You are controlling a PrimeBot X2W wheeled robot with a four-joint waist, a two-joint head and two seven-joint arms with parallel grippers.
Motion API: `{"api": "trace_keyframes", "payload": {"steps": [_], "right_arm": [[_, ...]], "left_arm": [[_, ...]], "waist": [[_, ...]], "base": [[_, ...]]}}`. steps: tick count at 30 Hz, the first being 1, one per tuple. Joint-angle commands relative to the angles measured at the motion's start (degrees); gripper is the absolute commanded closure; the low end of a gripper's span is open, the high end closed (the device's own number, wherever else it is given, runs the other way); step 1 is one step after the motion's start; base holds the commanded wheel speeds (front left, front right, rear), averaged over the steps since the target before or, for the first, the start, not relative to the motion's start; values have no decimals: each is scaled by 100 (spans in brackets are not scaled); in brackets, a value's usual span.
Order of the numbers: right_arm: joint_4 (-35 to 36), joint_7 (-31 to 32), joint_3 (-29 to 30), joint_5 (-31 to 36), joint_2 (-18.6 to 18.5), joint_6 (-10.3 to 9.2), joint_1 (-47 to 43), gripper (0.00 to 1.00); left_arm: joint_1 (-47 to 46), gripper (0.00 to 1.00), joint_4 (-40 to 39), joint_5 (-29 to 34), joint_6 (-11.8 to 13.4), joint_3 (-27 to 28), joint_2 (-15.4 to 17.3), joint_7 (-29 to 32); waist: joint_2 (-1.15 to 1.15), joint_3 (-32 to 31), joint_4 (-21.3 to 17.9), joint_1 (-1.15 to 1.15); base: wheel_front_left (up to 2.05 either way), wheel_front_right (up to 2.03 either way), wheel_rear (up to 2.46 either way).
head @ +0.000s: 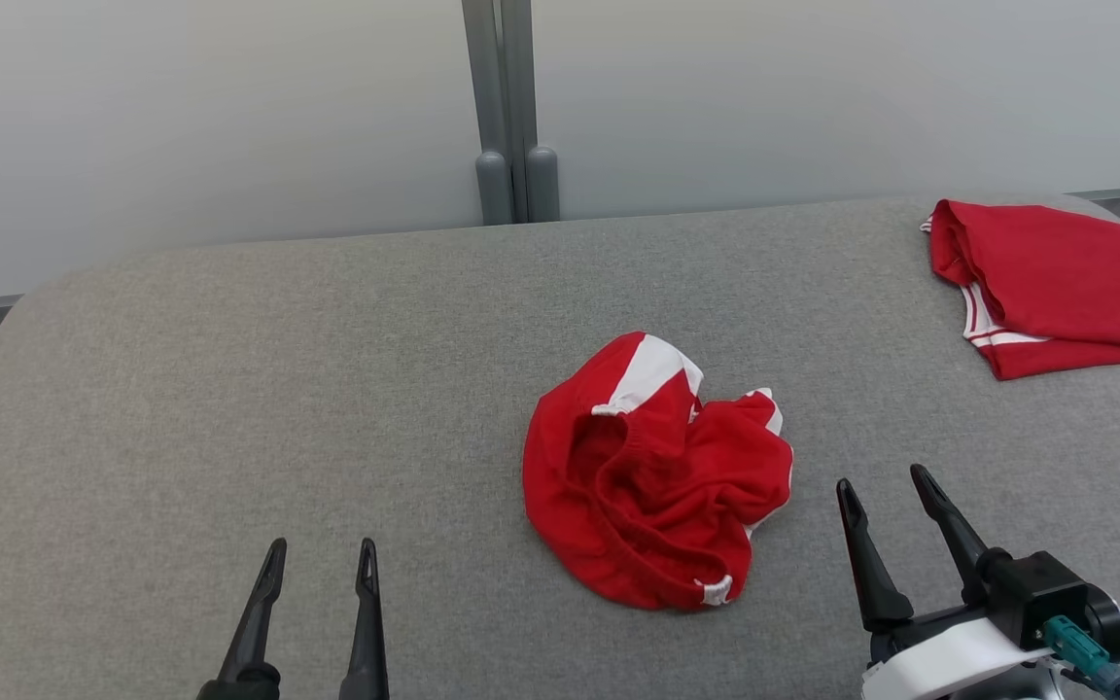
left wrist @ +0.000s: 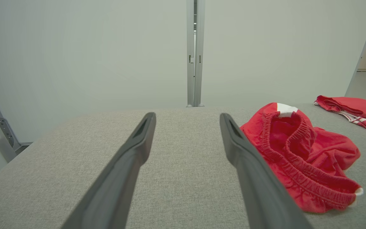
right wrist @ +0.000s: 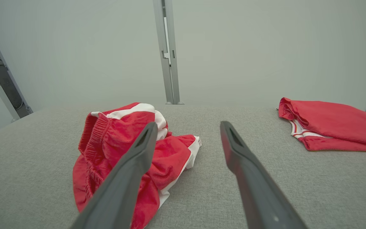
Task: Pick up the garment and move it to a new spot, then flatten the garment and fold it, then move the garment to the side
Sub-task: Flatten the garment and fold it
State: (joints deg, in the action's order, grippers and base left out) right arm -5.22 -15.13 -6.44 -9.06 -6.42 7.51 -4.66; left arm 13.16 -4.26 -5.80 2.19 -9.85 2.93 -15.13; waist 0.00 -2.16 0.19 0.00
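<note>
Our left gripper [head: 322, 546] hangs with its two dark fingers spread wide and nothing between them, over bare cloth to the left of the crumpled red shorts [head: 652, 476] and a little nearer to us. Our right gripper [head: 881, 476] is spread just as wide and empty, just to the right of the shorts and apart from them. The shorts lie in a loose heap, elastic waistband gaping upward, white stripes showing along the far side. Under them spreads a grey woven table cover [head: 229, 389] with rounded far corners. Well to the right of the shorts and farther back lies a folded red garment with white trim [head: 1066, 282], cut off by the head view's edge. Beyond the shorts stand pale wall panels [head: 181, 117], joined at a grey metal post [head: 511, 97]. How the legs lie inside the heap we cannot make out.
</note>
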Motion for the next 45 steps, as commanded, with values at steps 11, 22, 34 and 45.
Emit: {"api": "trace_keyframes", "payload": {"steps": [11,22,34,45], "right_arm": [[-42,1,-4,-42,24,-6,26,0],[-16,1,-4,-46,30,-6,-3,0],[-1,1,-108,-16,-30,-6,165,0],[80,1,-127,-50,-64,-6,612,0]], "left_arm": [[-93,0,63,132,-37,-21,-5,0],[-106,0,94,-304,-130,-134,-4,1],[-929,0,338,-4327,-684,-1439,4,581],[-1868,0,-63,-7115,-182,-1801,7,1666]], "waist": [[0,-35,0,0],[0,-15,-1,0],[0,410,-54,0],[0,1279,-296,0]], "base": [[0,0,0],[0,0,0],[0,0,0],[0,0,0]]}}
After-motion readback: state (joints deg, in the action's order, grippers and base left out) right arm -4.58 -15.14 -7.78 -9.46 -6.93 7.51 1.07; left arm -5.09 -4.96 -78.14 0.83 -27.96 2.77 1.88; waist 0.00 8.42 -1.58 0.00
